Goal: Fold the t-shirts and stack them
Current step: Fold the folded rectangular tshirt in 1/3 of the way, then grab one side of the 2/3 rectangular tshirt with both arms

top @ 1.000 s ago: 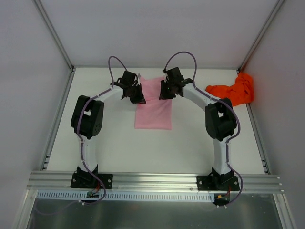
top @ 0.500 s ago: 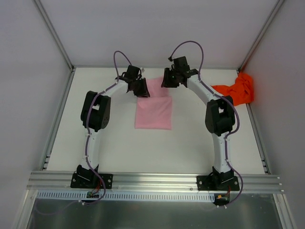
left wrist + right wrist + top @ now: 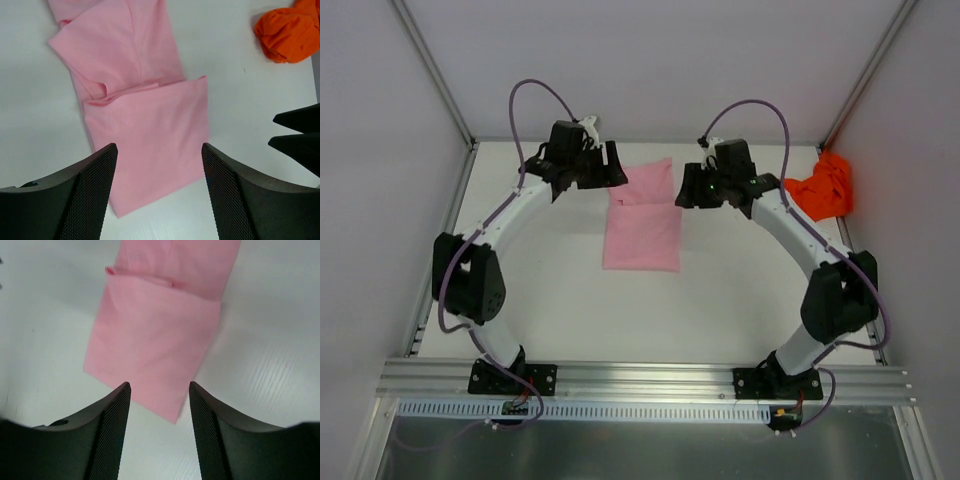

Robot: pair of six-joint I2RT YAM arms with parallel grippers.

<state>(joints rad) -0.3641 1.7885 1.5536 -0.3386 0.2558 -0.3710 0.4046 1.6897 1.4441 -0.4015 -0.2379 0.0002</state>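
We could snag and undo the loose upper flap of the soft pink t-shirt (image 3: 642,215), a flat folded oblong toward 12 o'clock on the white table (image 3: 740,290). Our left gripper (image 3: 612,168) and right gripper (image 3: 685,192) hover empty, jaws apart, at its top corners; the orange-red t-shirt (image 3: 820,188) lies crumpled at 2 o'clock.

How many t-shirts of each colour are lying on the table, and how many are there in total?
Pale pink t-shirt, partly folded: 1
Orange-red t-shirt, crumpled: 1
Total: 2
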